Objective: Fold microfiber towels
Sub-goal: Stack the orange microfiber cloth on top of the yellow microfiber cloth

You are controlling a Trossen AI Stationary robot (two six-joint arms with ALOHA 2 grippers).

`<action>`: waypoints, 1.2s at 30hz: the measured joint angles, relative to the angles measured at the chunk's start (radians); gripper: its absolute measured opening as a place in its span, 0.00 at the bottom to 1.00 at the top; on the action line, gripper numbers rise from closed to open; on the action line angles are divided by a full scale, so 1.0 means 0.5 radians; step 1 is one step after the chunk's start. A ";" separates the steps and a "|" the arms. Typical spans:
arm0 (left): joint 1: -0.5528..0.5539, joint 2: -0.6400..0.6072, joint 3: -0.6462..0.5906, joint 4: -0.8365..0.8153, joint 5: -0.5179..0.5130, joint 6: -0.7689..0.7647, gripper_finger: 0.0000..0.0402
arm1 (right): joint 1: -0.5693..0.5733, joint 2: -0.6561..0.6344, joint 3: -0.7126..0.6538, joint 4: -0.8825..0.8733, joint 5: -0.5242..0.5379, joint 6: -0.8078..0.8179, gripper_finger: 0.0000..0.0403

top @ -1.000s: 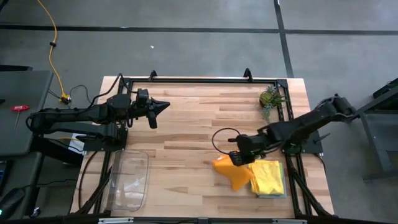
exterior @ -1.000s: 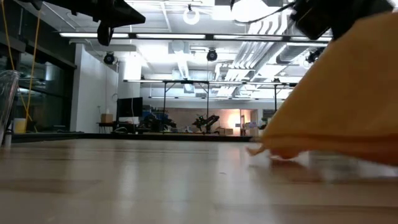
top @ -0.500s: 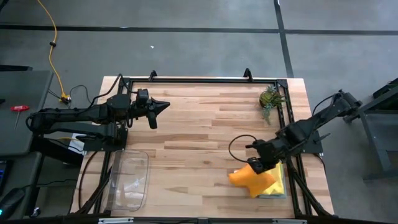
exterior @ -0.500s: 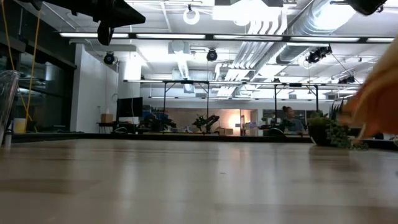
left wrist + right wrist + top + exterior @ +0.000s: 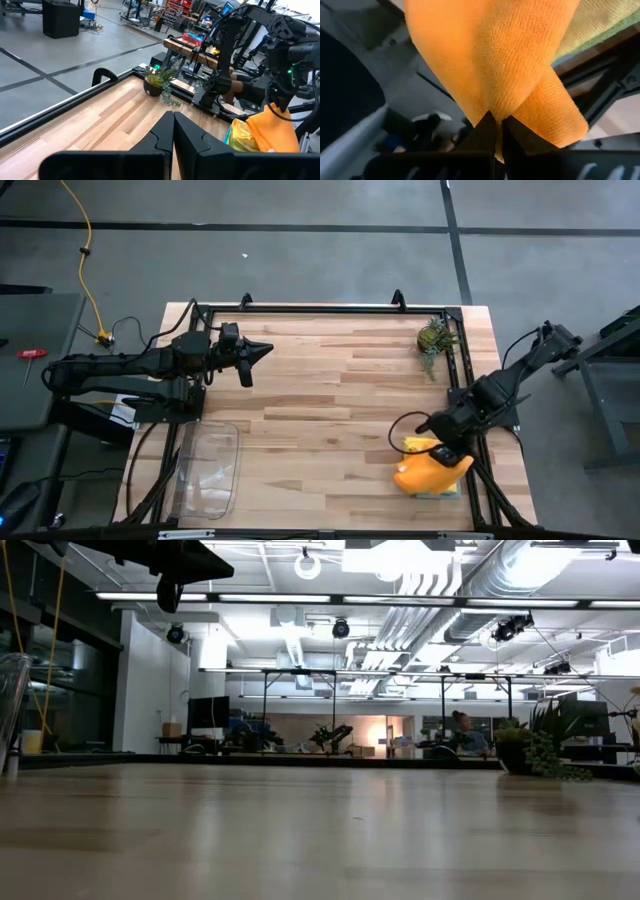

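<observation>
Right pincer (image 5: 447,454) clamped on orange towel (image 5: 430,473), hanging over yellow towel (image 5: 416,445) at the counter's (image 5: 320,390) right near corner. Left pincer (image 5: 262,349) closed, empty, far side.

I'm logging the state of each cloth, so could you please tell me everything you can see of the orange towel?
The orange towel is a soft, fine-looped microfiber cloth, bunched rather than flat. The right gripper is shut on a pinched fold of it, and the cloth drapes from the fingers in two lobes. It hangs over the stack of towels at the table's near right corner, where yellow shows beneath it. Whether it rests on the stack cannot be told.
</observation>
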 joint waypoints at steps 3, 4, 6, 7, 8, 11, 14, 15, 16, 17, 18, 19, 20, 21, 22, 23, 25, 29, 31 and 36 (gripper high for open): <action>0.000 0.000 0.000 0.001 0.000 0.000 0.00 | -0.006 0.000 -0.046 -0.006 -0.077 -0.104 0.00; 0.000 0.000 0.000 0.001 0.000 0.000 0.00 | -0.006 0.000 -0.059 -0.003 -0.086 -0.137 0.00; 0.000 0.000 0.000 0.001 0.001 0.000 0.00 | -0.008 0.001 -0.071 0.017 -0.128 -0.216 0.00; 0.000 0.000 0.000 0.000 0.000 -0.001 0.00 | -0.009 0.001 -0.072 0.034 -0.177 -0.263 0.00; -0.001 0.000 0.000 0.001 0.001 -0.001 0.00 | -0.014 -0.001 -0.071 0.056 -0.253 -0.304 0.00; 0.000 0.000 0.000 0.001 0.000 0.000 0.00 | -0.033 -0.007 -0.047 0.110 -0.485 -0.416 0.00; 0.000 0.000 0.000 0.001 0.001 0.000 0.00 | -0.054 -0.018 -0.025 0.151 -0.609 -0.590 0.00; 0.000 0.000 0.000 0.001 0.001 0.000 0.00 | -0.063 -0.015 -0.025 0.173 -0.621 -0.674 0.00; 0.000 0.000 0.000 0.001 0.002 -0.001 0.00 | -0.074 -0.014 -0.025 0.192 -0.621 -0.750 0.00; -0.001 0.000 0.000 0.001 0.002 -0.002 0.00 | -0.091 -0.014 -0.025 0.207 -0.606 -0.828 0.00; -0.001 0.000 0.000 0.001 0.002 -0.002 0.00 | -0.111 -0.012 -0.025 0.215 -0.581 -0.905 0.00; 0.000 0.000 0.000 0.001 0.002 -0.001 0.00 | -0.136 -0.004 -0.025 0.222 -0.549 -0.985 0.00; -0.001 0.000 0.000 0.001 0.002 -0.001 0.00 | -0.160 0.004 -0.025 0.222 -0.512 -1.066 0.00; 0.000 0.000 0.000 0.001 0.002 -0.002 0.00 | -0.184 0.013 -0.025 0.209 -0.464 -1.138 0.00; -0.001 0.000 0.000 0.001 0.002 -0.003 0.00 | -0.210 0.026 -0.025 0.191 -0.425 -1.209 0.00; 0.000 0.000 0.000 0.001 0.002 -0.004 0.00 | -0.235 0.044 -0.025 0.181 -0.392 -1.267 0.00; -0.001 0.000 0.000 0.001 0.002 -0.005 0.00 | -0.280 0.093 -0.036 0.181 -0.383 -1.397 0.00; -0.001 0.000 0.000 0.001 0.003 -0.006 0.00 | -0.337 0.204 -0.069 0.117 -0.412 -1.657 0.00; -0.001 0.000 0.000 0.001 0.005 -0.021 0.00 | -0.350 0.221 -0.072 0.030 -0.453 -1.732 0.00; 0.000 0.000 0.000 0.001 0.004 -0.019 0.00 | -0.300 0.131 -0.048 -0.051 -0.525 -1.770 0.00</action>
